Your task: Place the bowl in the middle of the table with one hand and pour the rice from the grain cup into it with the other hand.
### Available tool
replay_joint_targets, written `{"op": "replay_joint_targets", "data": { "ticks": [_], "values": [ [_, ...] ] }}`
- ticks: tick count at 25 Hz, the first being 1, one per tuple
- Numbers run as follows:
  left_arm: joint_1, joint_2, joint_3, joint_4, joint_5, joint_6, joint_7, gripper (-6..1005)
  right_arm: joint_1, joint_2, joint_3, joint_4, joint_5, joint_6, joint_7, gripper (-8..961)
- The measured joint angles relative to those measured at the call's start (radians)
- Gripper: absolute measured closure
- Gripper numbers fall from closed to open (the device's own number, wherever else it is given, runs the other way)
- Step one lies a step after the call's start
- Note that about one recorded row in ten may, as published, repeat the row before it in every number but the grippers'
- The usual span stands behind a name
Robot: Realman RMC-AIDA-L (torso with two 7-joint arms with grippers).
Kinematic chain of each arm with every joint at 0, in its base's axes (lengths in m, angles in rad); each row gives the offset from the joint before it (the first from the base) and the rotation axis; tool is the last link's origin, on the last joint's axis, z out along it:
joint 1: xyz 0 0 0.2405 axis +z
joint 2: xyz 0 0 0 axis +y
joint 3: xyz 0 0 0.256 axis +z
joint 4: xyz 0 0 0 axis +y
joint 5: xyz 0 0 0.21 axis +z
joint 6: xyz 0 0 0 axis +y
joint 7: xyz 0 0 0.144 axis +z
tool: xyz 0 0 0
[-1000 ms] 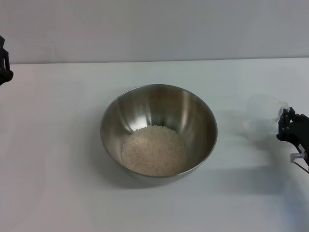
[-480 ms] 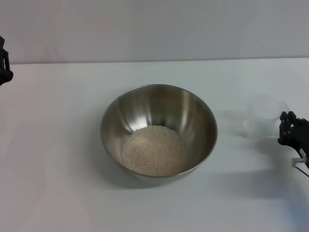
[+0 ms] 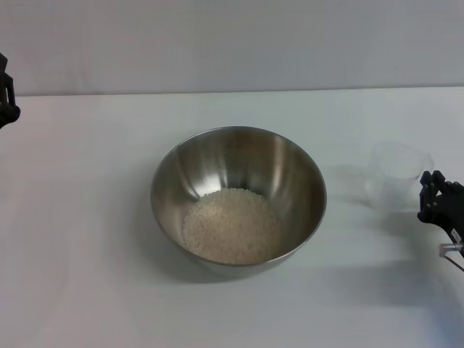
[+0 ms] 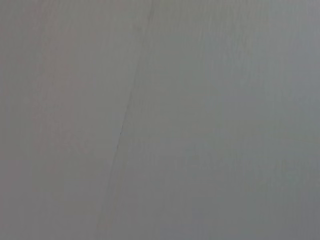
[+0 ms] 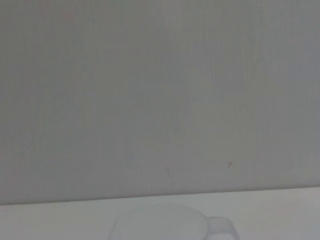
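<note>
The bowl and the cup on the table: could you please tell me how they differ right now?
The bowl is shiny steel, while the cup is clear plastic. The bowl is far larger than the cup. The bowl holds rice; the cup looks empty. The bowl sits mid-table; the cup stands toward the robot's right, beside the right gripper. Both stand upright on the table.

Behind the work surface we've just got a plain pale grey wall (image 3: 232, 43), totally bare, running the whole width. In the left wrist view we can spot 1 thin crack line (image 4: 122, 125) down it. Lighting's soft and even, only faint shadows.
</note>
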Motion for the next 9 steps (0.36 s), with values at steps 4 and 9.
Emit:
{"op": "replay_joint_targets", "data": {
  "ticks": [4,9],
  "values": [
    [0.001,0.000,0.000,0.002,0.000,0.000,0.000,790,-0.022,0.000,-0.028,0.001,0.000,-0.037,0.016,844],
    [0.001,0.000,0.000,0.006,0.000,0.000,0.001,790,-0.050,0.000,-0.044,0.002,0.000,-0.091,0.020,844]
  ]
}}
